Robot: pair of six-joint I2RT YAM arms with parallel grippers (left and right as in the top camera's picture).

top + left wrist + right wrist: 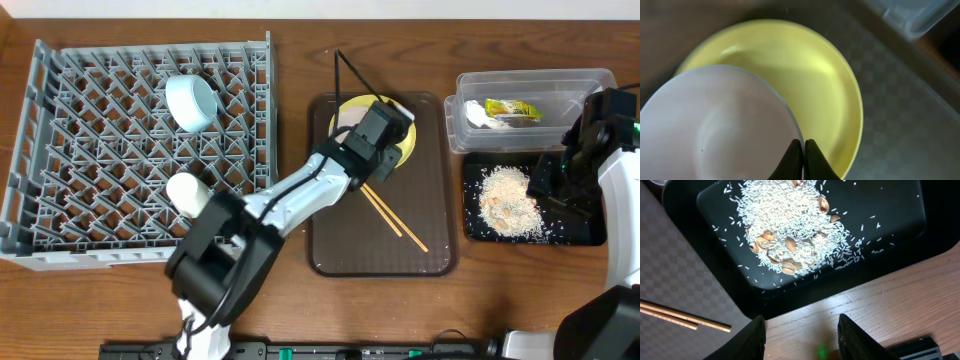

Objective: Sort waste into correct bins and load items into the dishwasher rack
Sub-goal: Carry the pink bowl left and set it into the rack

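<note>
While the left gripper [802, 143] is reaching over the far end of the brown serving tray [330, 245], its two fingers are pressing together and are pinching the rim of the white bowl [715, 130], because the thin edge is running straight into the narrow slit between them. This bowl is hanging just above the yellow plate [815, 75] and is covering its left part, and the plate is lying at the far edge of the serving tray. A pair of wooden chopsticks [395, 215] is lying diagonally on the same tray, from the middle toward its near right corner. The right gripper [801, 332] is hanging with the fingers spread and nothing between them, over the near edge of the black tray [890, 210], where the wood of the table [120, 310] is showing. Beige food scraps [790, 230] mixed with rice are lying in a heap in this tray. Just behind it, at the far right corner of the table, the clear tub [600, 85] is holding the yellow-green wrapper [512, 108] and the white scrap [478, 117]. On the left side of the table the dishwasher rack [90, 255] is carrying the light blue bowl [192, 100], tilted on its side in the far half, and the small pale cup [185, 192] near its near right corner.
</note>
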